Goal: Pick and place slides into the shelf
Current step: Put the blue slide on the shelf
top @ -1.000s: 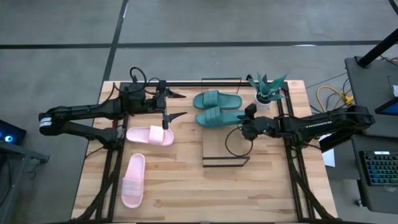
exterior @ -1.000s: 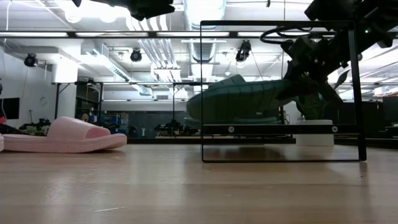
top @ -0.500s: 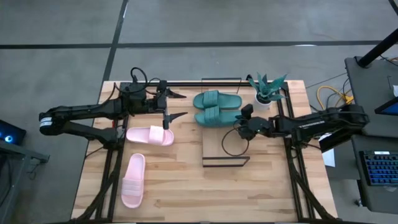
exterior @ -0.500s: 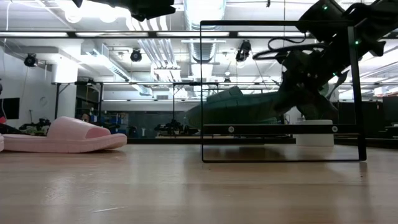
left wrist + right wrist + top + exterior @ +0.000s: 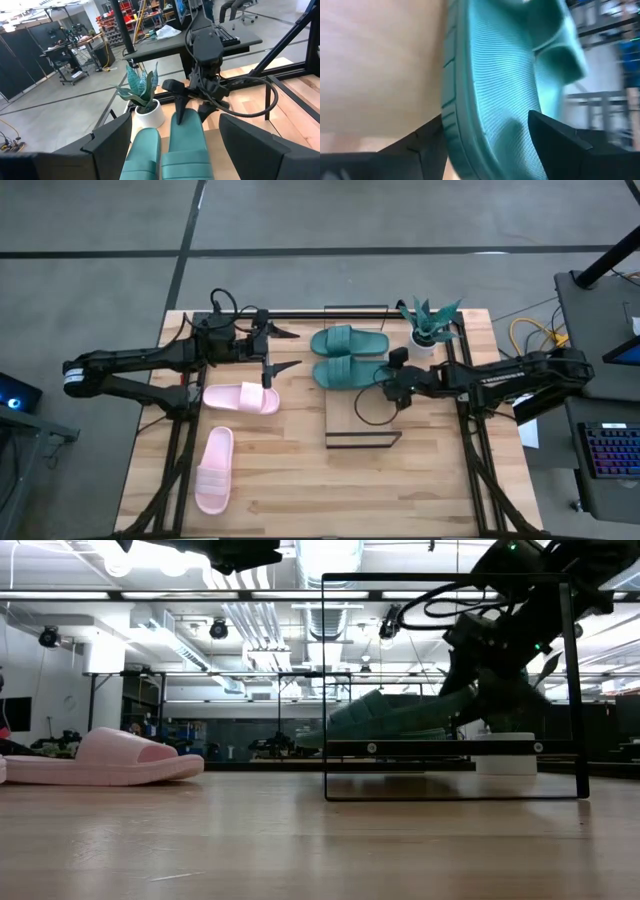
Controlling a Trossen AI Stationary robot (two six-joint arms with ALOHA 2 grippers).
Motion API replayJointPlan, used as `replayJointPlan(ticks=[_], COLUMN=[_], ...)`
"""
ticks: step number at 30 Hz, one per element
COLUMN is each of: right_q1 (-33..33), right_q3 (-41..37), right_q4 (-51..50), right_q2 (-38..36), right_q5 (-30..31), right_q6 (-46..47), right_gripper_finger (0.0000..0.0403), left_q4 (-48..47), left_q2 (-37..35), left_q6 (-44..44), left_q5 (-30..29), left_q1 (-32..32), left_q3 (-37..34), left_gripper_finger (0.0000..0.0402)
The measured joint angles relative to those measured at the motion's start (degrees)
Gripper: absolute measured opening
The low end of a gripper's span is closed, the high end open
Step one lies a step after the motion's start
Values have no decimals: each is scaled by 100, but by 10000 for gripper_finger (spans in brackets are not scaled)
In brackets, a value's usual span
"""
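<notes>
Wooden bench (image 5: 300,480) filled the overhead picture, with the shelf (image 5: 362,412) standing right of centre. Two teal slides (image 5: 350,355) lay side by side on its far end; two pink slides (image 5: 228,430) waited on the bench to the left. By my judgement, the second teal slide had just been placed. The right tool (image 5: 393,378) sat at its heel, fingers wide, holding nothing. The left tool (image 5: 277,348) hovered near the far-left corner, wide and empty. Next, I judged, the right tool should stay and close on a teal slide again.

Left tool (image 5: 283,350) spread wide above the table, right tool (image 5: 392,376) apparently parted, low
</notes>
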Motion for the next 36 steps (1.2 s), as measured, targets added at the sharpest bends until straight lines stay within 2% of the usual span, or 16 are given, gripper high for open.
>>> replayJointPlan(ticks=[7,16,19,23,27,32,36], right_q1=[-5,-5,-19,-25,-53,-477,-840], right_q3=[452,1276,1440,1369,1235,1125,1115], right_q4=[-1120,-2197,-1875,-852,-263,9,125], right_q2=[0,0,0,4,7,40,260], right_q5=[-114,-699,-793,-1111,-1199,-2268,-2570], right_q6=[670,1430,1344,322,-721,-1108,-1207], right_gripper_finger=[250,249,249,249,245,228,215], left_q4=[2,7,7,7,0,-9,-4], left_q2=[0,0,0,0,0,0,0], left_q6=[0,0,0,0,0,-1,1], left_q5=[2,2,2,2,2,2,2], left_q1=[-2,-2,-2,-2,-4,-4,-4], left_q3=[0,0,0,0,0,-17,-20], left_gripper_finger=[283,283,283,283,283,283,283])
